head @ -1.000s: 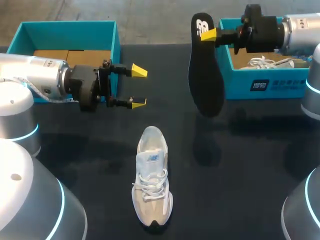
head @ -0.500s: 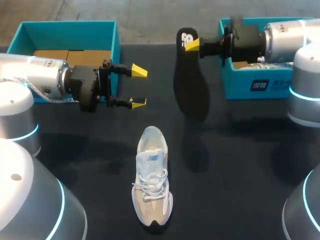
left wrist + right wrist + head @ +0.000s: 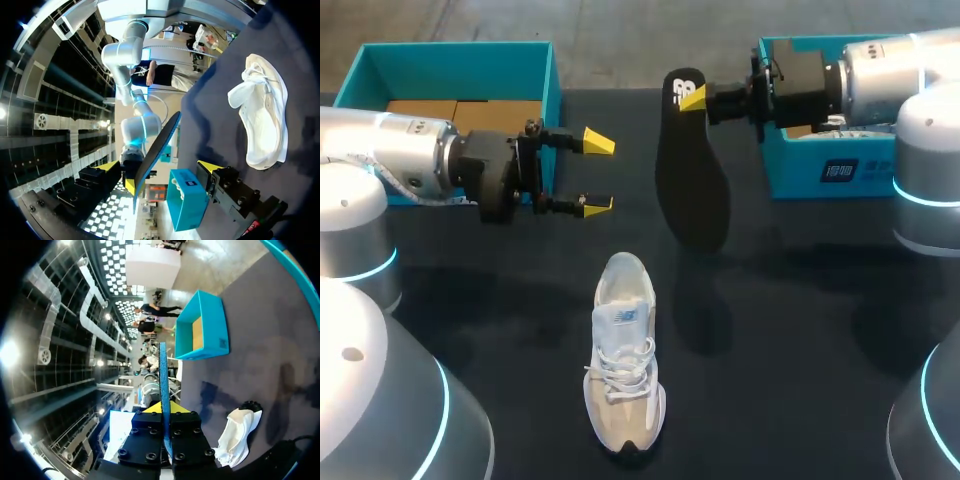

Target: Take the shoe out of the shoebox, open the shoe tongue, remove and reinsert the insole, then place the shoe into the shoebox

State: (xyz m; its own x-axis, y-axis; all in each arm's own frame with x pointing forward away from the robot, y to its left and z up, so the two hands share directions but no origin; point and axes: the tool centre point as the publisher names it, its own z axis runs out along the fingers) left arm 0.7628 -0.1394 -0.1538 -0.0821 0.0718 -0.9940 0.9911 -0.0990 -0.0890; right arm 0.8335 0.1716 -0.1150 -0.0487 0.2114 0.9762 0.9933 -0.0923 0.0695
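right gripper (image 3: 691,97) first: its jaws are clamped on one end of the black insole (image 3: 692,190), and the right wrist view shows the insole edge-on between the two fingers; the insole hangs down from the grip in the air above the table (image 3: 800,330), touching nothing else; left gripper (image 3: 595,173) has its jaws wide apart with nothing in them, hovering near the front of the left shoebox (image 3: 455,65); the white sneaker (image 3: 623,360) sits on its sole in the middle of the table, nearer the robot than both grippers and apart from the insole; the right shoebox (image 3: 830,165) is behind the right gripper with something white and laced in it, can't tell what exactly.

progress-wise i'd say roughly halfway: shoe is out of the box and the insole is out of the shoe; can't really judge the tongue from here; what's left is sliding the insole back in and putting the sneaker into a shoebox.
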